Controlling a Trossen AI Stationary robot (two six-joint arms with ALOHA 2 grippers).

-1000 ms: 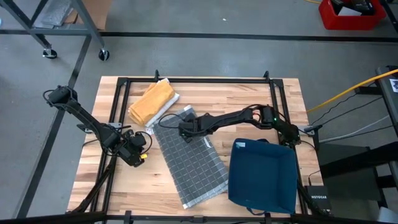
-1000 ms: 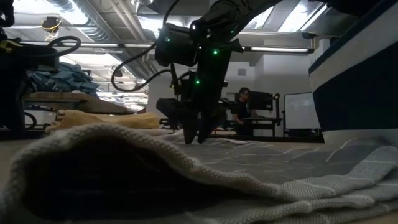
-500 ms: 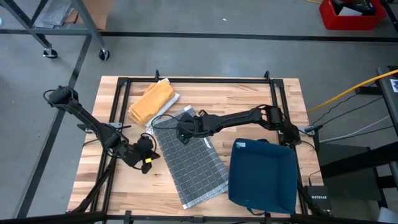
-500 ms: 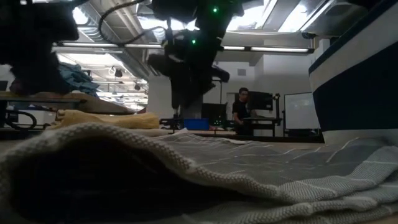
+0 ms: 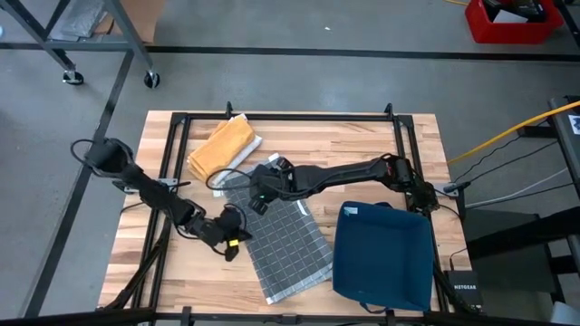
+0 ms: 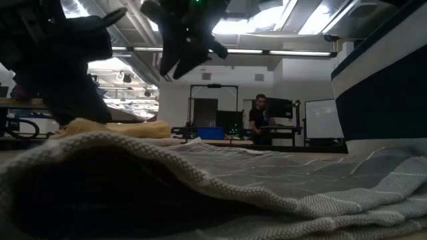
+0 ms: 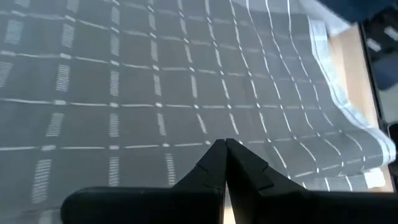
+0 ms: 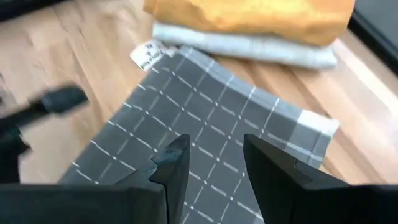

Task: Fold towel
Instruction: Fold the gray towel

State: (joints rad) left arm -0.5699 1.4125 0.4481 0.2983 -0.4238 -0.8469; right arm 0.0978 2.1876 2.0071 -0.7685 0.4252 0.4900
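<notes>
A: High view first. Where is the towel?

B: The grey checked towel (image 5: 281, 237) lies flat on the wooden table (image 5: 362, 149), stretched slantwise between the orange cloth (image 5: 220, 147) near the far edge and the blue bin (image 5: 382, 256) on the right side. The left gripper (image 5: 237, 244) sits at the towel's left edge; the right gripper (image 5: 256, 195) hangs over its far end.

A: And the low view?

B: The towel (image 6: 267, 183) fills the foreground in soft ridges. The right gripper (image 6: 180, 57) is raised above it, touching nothing. A dark mass on the left is probably the left arm, too dim to read. A person (image 6: 259, 120) stands far back in the room.

A: Left wrist view?

B: The left gripper (image 7: 224, 152) has its fingers pressed together with nothing between them, tips just over the towel (image 7: 155, 81).

A: Right wrist view?

B: The right gripper (image 8: 214, 158) is spread, empty, above the towel's (image 8: 205, 124) tagged end, with the orange cloth (image 8: 249, 18) beyond it on a folded pale towel (image 8: 249, 48).
</notes>
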